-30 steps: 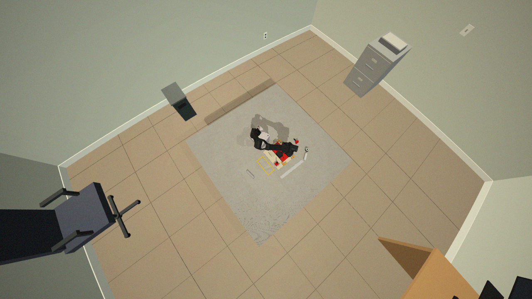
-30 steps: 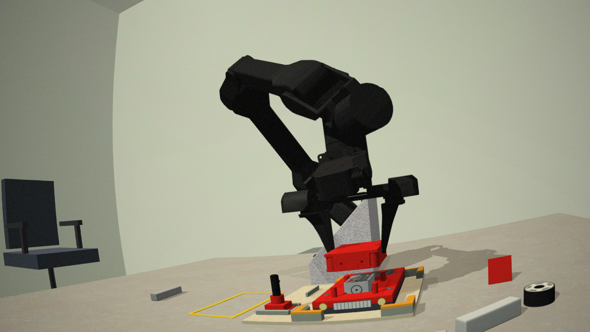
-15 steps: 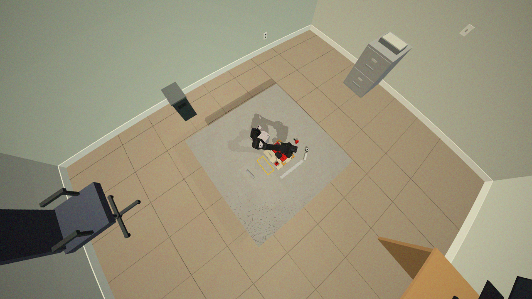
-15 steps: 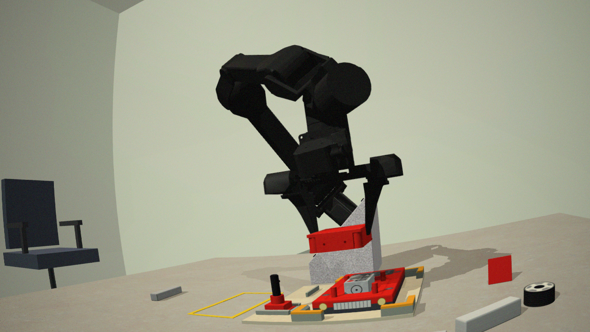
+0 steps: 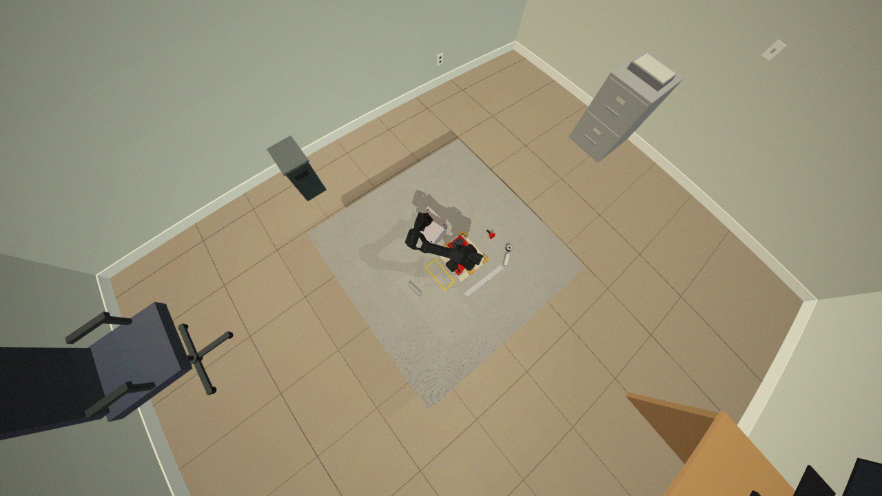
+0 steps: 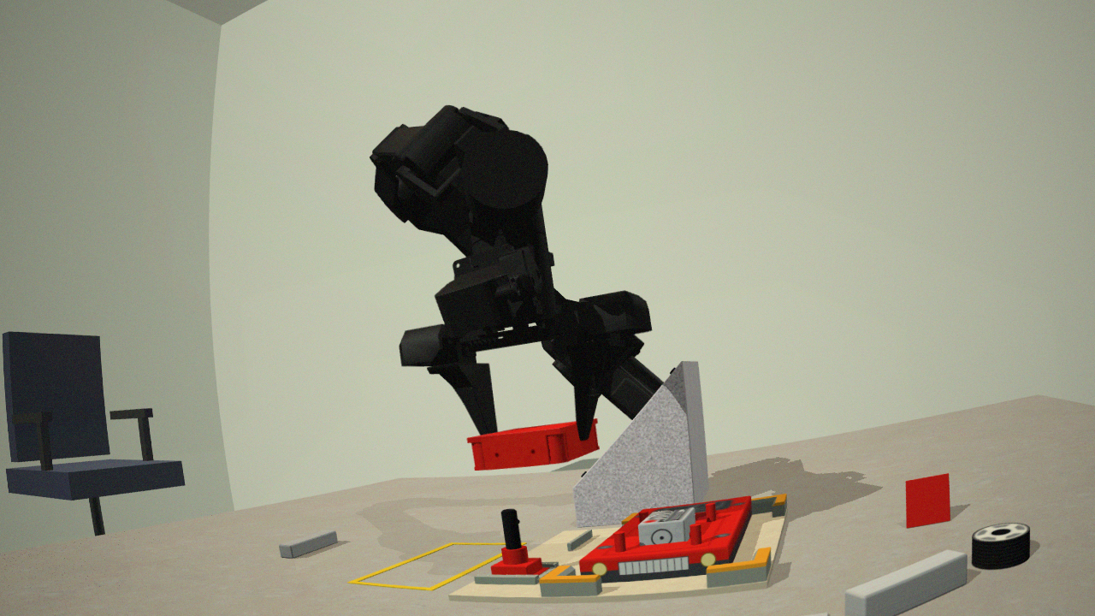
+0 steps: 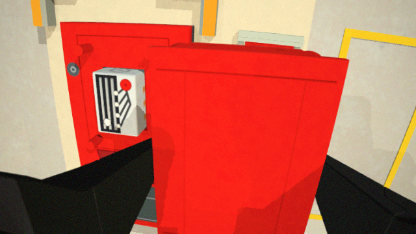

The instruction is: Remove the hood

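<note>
My gripper (image 6: pixel 537 435) (image 7: pixel 235 154) is shut on the hood (image 6: pixel 514 453) (image 7: pixel 240 110), a red box-like cover held between the two black fingers by its sides. The hood hangs well above the board, roughly level and slightly tilted in the exterior view. The toy car (image 6: pixel 723 528) (image 7: pixel 114 49) sits below without its hood, and its grey-white engine (image 6: pixel 665 530) (image 7: pixel 118 105) shows. The marked area (image 5: pixel 435 277) (image 6: pixel 390 586) (image 7: pixel 380 37) is a yellow outline on the table beside the board. In the wrist view the hood is between the car's engine and the outline, covering part of the car.
A cream board (image 6: pixel 497 592) (image 7: pixel 266 16) bears the car. A red stand with a black post (image 6: pixel 511 530) rises between car and outline. A grey block (image 5: pixel 415 288) (image 6: pixel 308 544) lies beyond the outline. A wheel (image 5: pixel 508 247) (image 6: pixel 1000 549) and red panel (image 6: pixel 926 500) are across the car.
</note>
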Motion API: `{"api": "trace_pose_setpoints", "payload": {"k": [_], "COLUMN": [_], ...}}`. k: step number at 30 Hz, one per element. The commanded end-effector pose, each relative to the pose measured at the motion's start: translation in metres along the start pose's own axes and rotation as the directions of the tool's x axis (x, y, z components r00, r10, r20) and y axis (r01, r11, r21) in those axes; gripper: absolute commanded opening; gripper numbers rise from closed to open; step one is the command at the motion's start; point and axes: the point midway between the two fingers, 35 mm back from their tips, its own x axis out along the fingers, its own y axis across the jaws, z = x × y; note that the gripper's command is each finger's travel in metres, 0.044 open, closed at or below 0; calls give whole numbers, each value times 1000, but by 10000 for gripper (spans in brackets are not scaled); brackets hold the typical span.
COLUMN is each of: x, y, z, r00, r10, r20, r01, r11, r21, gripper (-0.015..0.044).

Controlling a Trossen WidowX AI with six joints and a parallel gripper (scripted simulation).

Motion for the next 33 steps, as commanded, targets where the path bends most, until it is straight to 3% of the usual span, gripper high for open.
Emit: {"api": "trace_pose_setpoints", "payload": {"k": [1,23,33], "x": [-1,-4,-1], "y": [-19,-116,-118], "z": [-3,-35,-36], "r00": [1000,1000,1000], "r10": [-4,-26,-27], "r20": [-1,-4,-4], "r01": [4,26,27], "r11": [1000,1000,1000], "r21": [-3,2,3], "gripper": [0,0,0]}}
